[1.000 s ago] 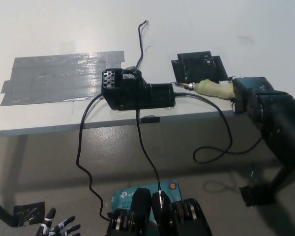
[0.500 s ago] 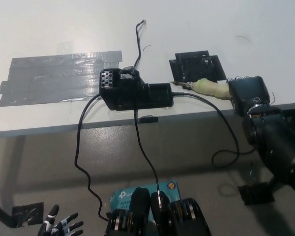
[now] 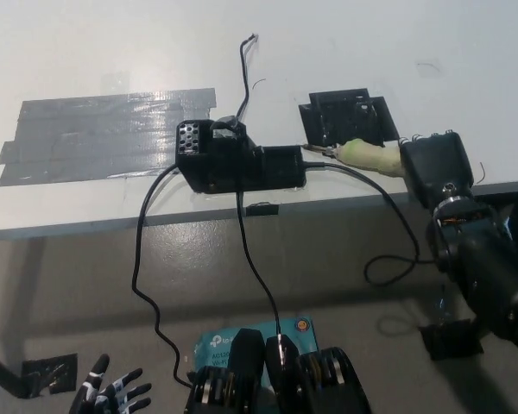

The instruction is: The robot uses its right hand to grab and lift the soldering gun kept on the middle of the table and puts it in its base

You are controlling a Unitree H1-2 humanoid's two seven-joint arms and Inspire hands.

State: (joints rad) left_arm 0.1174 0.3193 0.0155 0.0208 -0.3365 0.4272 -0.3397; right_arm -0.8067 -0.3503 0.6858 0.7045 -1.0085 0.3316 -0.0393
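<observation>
Since a second ago your right hand [image 3: 433, 168] has turned so its flat black back faces up, and the arm behind it has swung down toward the near side of the table; the soldering gun [image 3: 369, 156] has hardly shifted.

Take the black base [image 3: 240, 160] as your landmark. Far below and to its left, off the table, your black-and-white left hand [image 3: 112, 395] rests with its fingers spread, holding nothing. Directly left of the base a wide patch of grey tape [image 3: 104, 136] lies flat on the white table [image 3: 86, 52]. The base itself sits close to the table's near edge, with black cables running off it over that edge and one thin wire leading away behind it. Just right of the base, the soldering gun lies nearly level, its metal tip pointing at the base's right end and almost touching it, its pale handle running rightward. A black mat [image 3: 345, 116] lies behind the gun, up and right of the base.

Further right, your right hand is closed around the rear of the gun's handle, wrist bent, forearm dropping away below the table edge. The tabletop behind the base is bare; the near edge is close beneath the gun and hand.
</observation>
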